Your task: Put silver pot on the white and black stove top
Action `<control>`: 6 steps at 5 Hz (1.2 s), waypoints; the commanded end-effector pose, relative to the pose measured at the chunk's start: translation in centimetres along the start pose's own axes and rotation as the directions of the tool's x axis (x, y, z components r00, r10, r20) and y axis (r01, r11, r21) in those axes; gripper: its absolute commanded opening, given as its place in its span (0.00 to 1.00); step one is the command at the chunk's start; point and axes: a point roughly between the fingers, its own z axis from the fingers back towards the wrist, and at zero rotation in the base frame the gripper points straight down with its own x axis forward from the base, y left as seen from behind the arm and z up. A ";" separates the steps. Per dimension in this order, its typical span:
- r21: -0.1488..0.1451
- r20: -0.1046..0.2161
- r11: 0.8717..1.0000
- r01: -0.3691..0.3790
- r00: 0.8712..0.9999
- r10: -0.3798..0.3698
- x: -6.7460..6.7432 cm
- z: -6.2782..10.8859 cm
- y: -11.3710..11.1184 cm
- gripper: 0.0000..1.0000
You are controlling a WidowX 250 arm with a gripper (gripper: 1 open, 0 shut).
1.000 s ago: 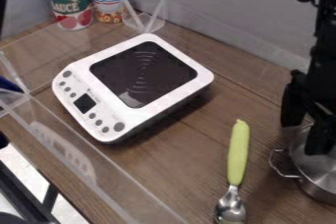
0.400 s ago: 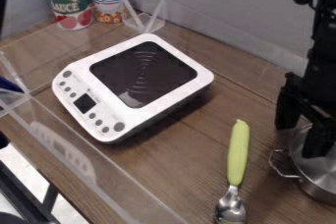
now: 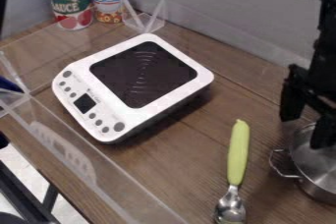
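Silver pot (image 3: pixel 315 174) at the worktop's (image 3: pixel 223 100) right edge, partly cropped, well apart from white and black stove top (image 3: pixel 136 83). Tool (image 3: pixel 315 120) above pot, jaws spread wide, holding nothing. Green-handled spoon (image 3: pixel 235 167) just beside pot.

The silver pot (image 3: pixel 315 172) under the hand (image 3: pixel 312 120) is gleaming as polished metal; the worktop (image 3: pixel 217 71) is showing matt wood grain; the stove top (image 3: pixel 132 83) is looking like smooth white plastic.
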 end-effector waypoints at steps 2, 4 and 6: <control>0.021 0.041 0.996 0.086 0.995 -0.086 1.6 0.8 -0.8 1.00; 0.021 0.020 0.993 0.115 0.993 -0.115 1.4 1.2 0.5 0.00; 0.016 0.020 1.000 0.010 1.000 -0.011 1.1 1.4 1.0 0.00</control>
